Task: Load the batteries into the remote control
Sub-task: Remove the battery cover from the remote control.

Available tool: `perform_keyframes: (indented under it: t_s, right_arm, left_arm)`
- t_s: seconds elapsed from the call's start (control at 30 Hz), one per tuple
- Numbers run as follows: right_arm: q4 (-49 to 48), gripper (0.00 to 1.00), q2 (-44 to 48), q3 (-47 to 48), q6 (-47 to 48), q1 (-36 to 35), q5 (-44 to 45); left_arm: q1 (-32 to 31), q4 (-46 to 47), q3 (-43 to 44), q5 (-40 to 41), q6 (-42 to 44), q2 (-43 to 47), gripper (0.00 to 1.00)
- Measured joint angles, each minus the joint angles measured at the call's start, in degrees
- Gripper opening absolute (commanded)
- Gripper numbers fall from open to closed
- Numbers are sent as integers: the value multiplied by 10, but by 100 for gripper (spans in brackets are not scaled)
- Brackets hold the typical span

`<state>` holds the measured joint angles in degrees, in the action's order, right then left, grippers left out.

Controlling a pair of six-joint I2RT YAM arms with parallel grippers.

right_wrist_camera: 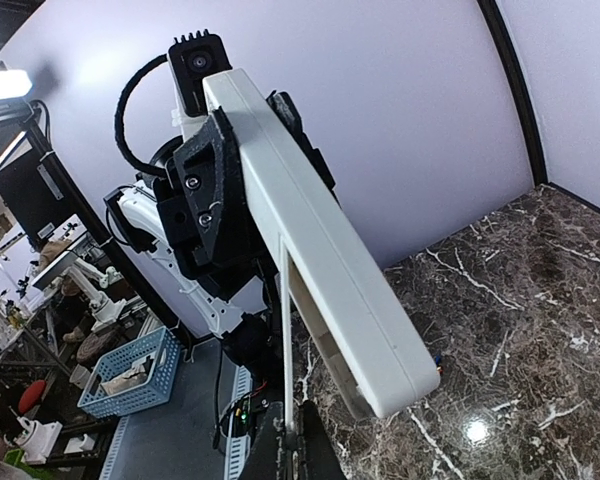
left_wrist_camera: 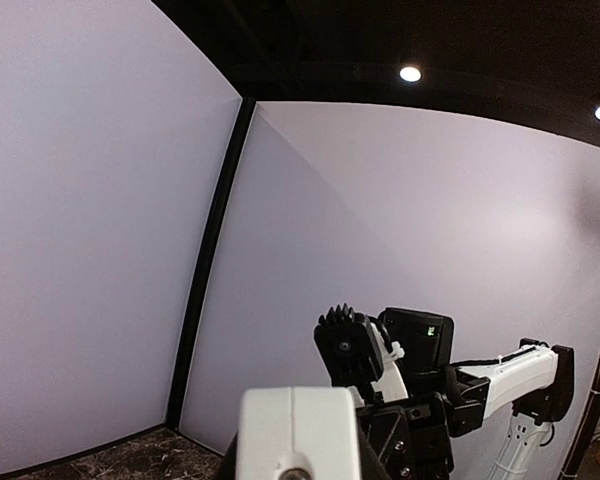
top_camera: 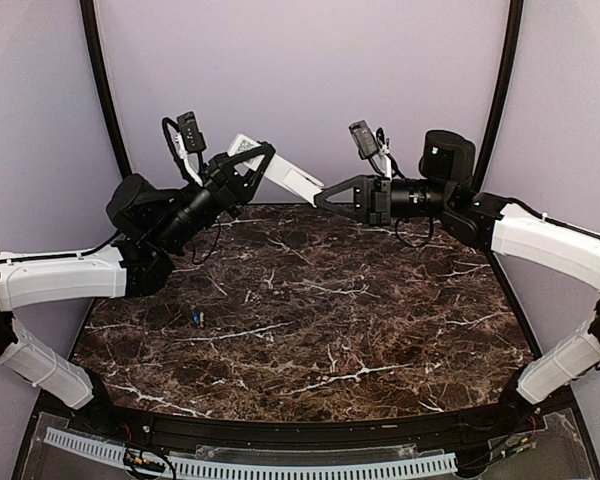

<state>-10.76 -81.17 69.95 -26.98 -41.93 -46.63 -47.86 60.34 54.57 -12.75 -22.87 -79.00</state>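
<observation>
remote control (top_camera: 292,180) aloft in left fingers (top_camera: 261,157), right fingers (top_camera: 329,196) at its end, blue battery (top_camera: 195,316) on table (top_camera: 380,330)

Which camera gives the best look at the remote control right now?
Right wrist: the remote control fills the frame, its open recess visible. Top external shows it small, held aloft by the left gripper. Left wrist shows only its end.

You had a dark brown table (top_camera: 310,300) before you, marbled with white veins. Pale lilac walls (top_camera: 300,80) closed it in behind and at both sides, with black poles (top_camera: 102,90) rising at the corners. A white slotted strip (top_camera: 280,467) ran along its near edge. Overhead you could see two round ceiling lights (left_wrist_camera: 410,73), and a blue basket (right_wrist_camera: 130,378) stood on the floor beyond the table.
</observation>
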Motion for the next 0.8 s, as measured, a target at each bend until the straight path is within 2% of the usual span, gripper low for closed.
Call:
perform_keyframes:
  t_s: [0.4,0.7,0.8]
  right_arm:
    - [15,0,2,0,10,3,-14]
    - [61,0,45,-1,32,35,7]
    - [114,0,56,7,52,45,53]
  left_arm:
    - [0,-9,-16,22,27,6,0]
    - [0,-51,-23,91,64,45,0]
    - [0,-73,-23,129,81,52,0]
